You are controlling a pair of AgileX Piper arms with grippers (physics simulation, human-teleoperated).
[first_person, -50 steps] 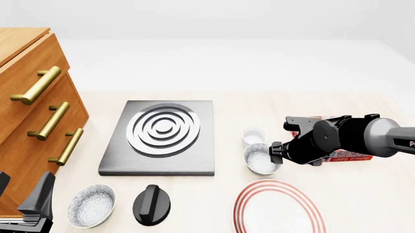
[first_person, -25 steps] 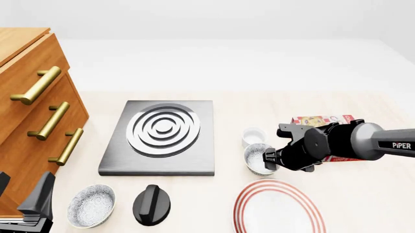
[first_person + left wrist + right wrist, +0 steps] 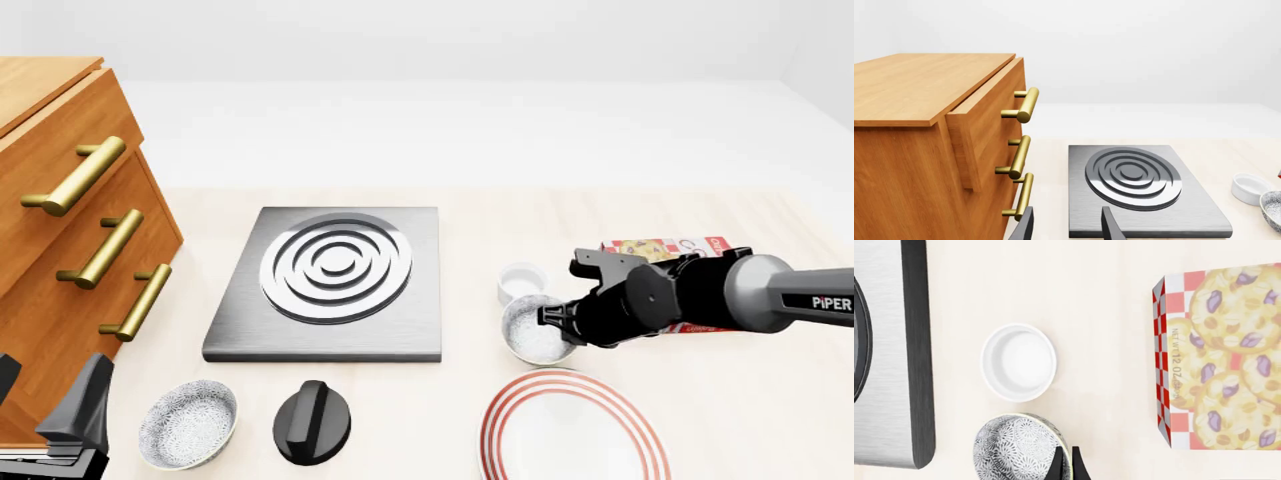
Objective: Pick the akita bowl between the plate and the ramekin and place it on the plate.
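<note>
Front view gives us the layout: the akita bowl [image 3: 534,332] sits on the table between the ramekin [image 3: 521,281] behind it and the plate [image 3: 574,430] in front, near both, and just right of the stove burner plate [image 3: 334,283]. We see the right gripper [image 3: 563,322] at the bowl's right rim, the dark arm reaching in from the right and covering part of the cookie box [image 3: 667,250] behind it.

In the right wrist view we find the two fingers [image 3: 1056,465] drawn almost together, with the bowl's [image 3: 1021,447] pale rim wall between them (one finger seems inside the rim, one outside); we read this as a pinch on the rim. The bowl is not on the plate, and we cannot tell whether it is off the table. The ramekin [image 3: 1019,362] stands just beside the bowl, the cookie box [image 3: 1221,355] well apart.

The left gripper [image 3: 1066,227] hangs low at the near left by the wooden drawer cabinet [image 3: 67,250], its jaws set apart and holding nothing. A second speckled bowl [image 3: 188,423] and a black knob [image 3: 312,421] lie in front of the burner plate.
</note>
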